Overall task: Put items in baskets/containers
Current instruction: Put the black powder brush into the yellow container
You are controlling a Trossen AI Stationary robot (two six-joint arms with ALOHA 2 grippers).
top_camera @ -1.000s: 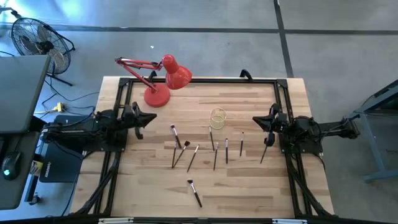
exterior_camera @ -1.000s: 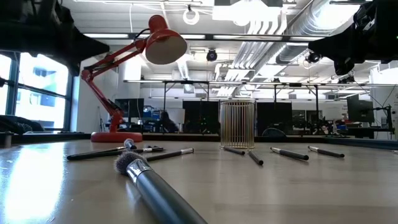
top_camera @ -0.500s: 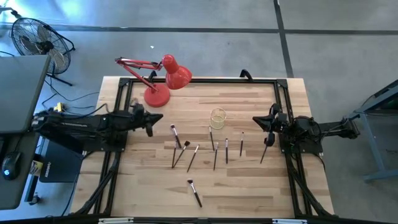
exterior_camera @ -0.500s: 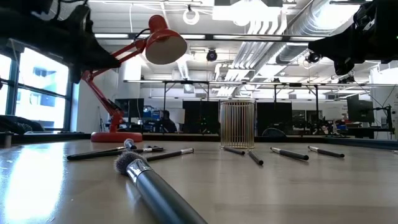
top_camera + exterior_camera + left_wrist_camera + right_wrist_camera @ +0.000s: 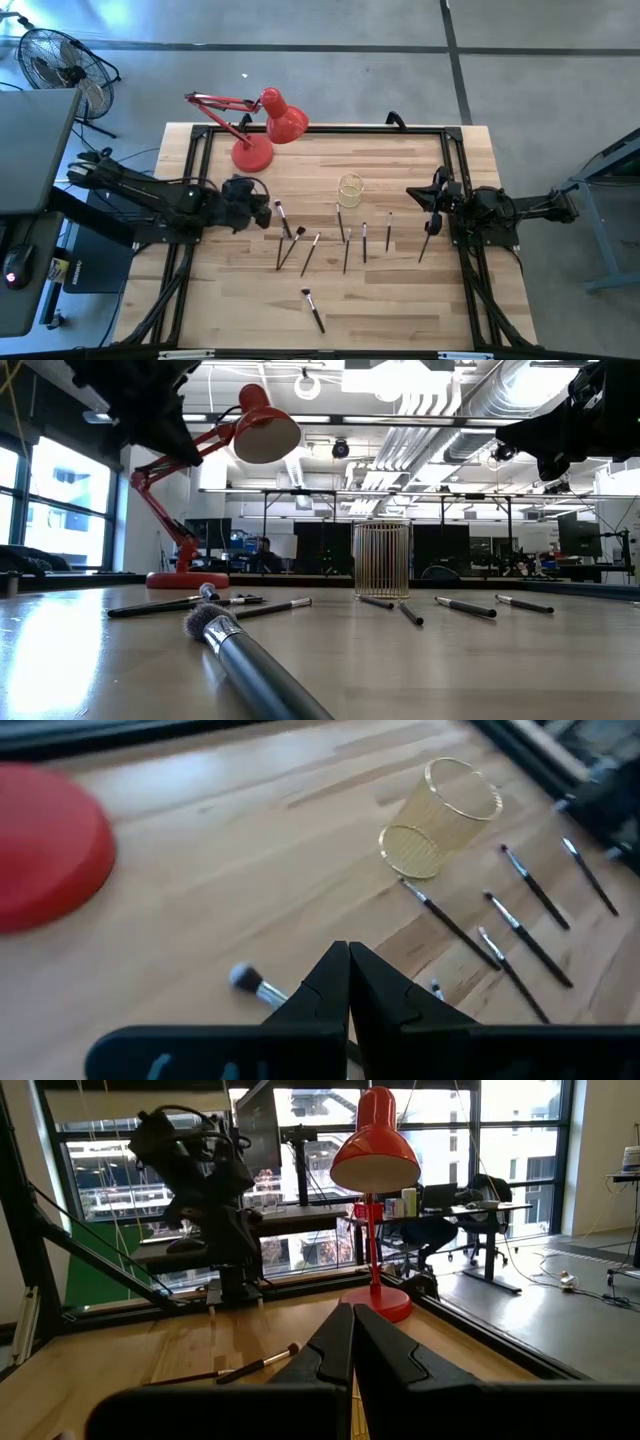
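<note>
**Just ahead of the left gripper: nearest brush, handle running away from it**

Beside the left gripper [image 5: 262, 212], fingers pressed shut and holding nothing, the nearest brush [image 5: 283, 220] was seen lying flat on the table [image 5: 400, 300], tufted tip toward the gripper, long axis slanting away toward the other brushes. The gold wire basket was standing upright further out, beyond that brush. The left gripper was judged far nearer to this brush than the right gripper [image 5: 418, 196], which was parked at the table's far side, also closed and empty. Remaining brushes were scattered between the two arms, none in the basket. In the left wrist view the brush's handle was hidden behind the closed fingers; only its tuft was shown. Exact brush count could not be made out.
</note>
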